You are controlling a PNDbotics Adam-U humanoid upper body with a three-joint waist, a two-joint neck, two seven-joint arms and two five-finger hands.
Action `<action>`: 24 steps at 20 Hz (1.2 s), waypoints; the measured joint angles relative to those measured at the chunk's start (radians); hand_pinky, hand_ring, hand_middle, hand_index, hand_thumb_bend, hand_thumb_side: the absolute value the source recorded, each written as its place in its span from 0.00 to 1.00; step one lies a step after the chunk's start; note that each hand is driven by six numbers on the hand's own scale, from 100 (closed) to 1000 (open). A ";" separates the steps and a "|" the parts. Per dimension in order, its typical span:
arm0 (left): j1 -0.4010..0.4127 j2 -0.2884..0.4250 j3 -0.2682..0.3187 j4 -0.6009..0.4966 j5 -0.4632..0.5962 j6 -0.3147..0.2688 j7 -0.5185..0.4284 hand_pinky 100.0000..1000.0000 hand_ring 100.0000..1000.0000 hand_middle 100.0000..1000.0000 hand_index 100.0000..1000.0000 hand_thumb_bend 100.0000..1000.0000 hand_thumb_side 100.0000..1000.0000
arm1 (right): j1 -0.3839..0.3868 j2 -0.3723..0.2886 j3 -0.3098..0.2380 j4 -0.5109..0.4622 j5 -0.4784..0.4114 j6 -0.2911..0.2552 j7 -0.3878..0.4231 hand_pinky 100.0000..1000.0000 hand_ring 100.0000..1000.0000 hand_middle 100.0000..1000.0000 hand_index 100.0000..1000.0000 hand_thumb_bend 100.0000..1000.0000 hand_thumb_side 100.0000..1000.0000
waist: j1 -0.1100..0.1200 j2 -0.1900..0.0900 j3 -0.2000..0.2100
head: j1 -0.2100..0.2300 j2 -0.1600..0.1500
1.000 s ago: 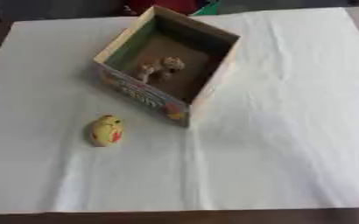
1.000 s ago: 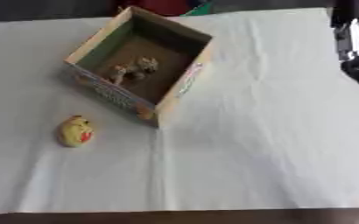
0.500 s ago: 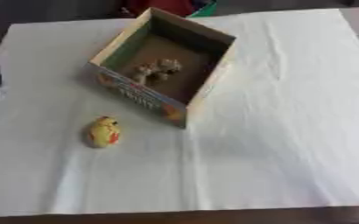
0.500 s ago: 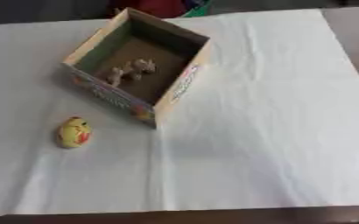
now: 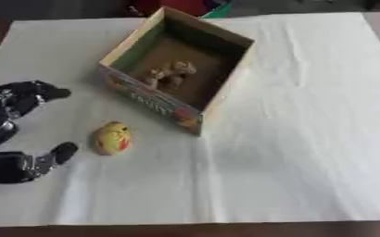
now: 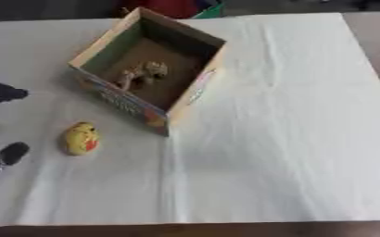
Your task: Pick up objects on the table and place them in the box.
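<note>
The left hand (image 5: 19, 134) came in at nine o'clock, fingers spread wide and holding nothing, near the yellow egg-shaped toy (image 5: 112, 137) on the white cloth (image 5: 307, 139). At one o'clock of the toy stood the open cardboard box (image 5: 225, 88), a brown figure (image 5: 169, 74) inside.

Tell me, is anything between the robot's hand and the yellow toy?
No. Only bare white cloth lies between the left hand and the yellow toy, seen in the left eye view.

Both head eyes look steeply down at the bench (image 5: 307, 139) from its near edge, sharing the box (image 6: 185, 83); the left eye reaches further left.
</note>
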 measured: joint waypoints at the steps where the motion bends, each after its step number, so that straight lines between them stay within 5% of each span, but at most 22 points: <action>1: -0.015 0.000 -0.011 0.000 -0.017 -0.005 -0.016 0.54 0.72 0.72 0.93 0.45 1.00 | 0.000 -0.002 -0.004 0.000 -0.016 -0.001 0.009 0.77 1.00 0.65 0.79 0.00 0.85 | 0.000 0.000 0.000 | 0.001 0.000; 7: -0.070 -0.007 -0.083 0.000 -0.092 -0.021 -0.109 0.65 0.82 0.81 0.98 0.27 0.96 | 0.002 -0.005 -0.028 0.000 -0.109 0.000 0.066 0.77 1.00 0.64 0.78 0.00 0.85 | 0.000 0.000 -0.002 | 0.009 0.000; 10: -0.092 -0.016 -0.115 0.000 -0.082 -0.007 -0.153 0.65 0.82 0.81 0.99 0.28 0.90 | 0.002 -0.005 -0.037 0.000 -0.145 0.003 0.092 0.77 1.00 0.64 0.78 0.00 0.85 | 0.001 0.000 -0.003 | 0.012 0.000; 15: -0.143 -0.033 -0.142 0.000 -0.033 0.021 -0.227 0.62 0.81 0.79 0.94 0.30 0.93 | 0.002 -0.005 -0.042 0.000 -0.175 0.010 0.119 0.77 1.00 0.63 0.78 0.00 0.85 | 0.006 0.000 -0.003 | 0.012 0.000; 24: -0.205 -0.050 -0.140 0.000 -0.013 0.074 -0.364 0.60 0.81 0.78 0.92 0.26 0.89 | 0.006 -0.005 -0.042 0.000 -0.183 0.015 0.138 0.77 1.00 0.63 0.77 0.00 0.84 | 0.010 0.003 -0.002 | 0.011 -0.001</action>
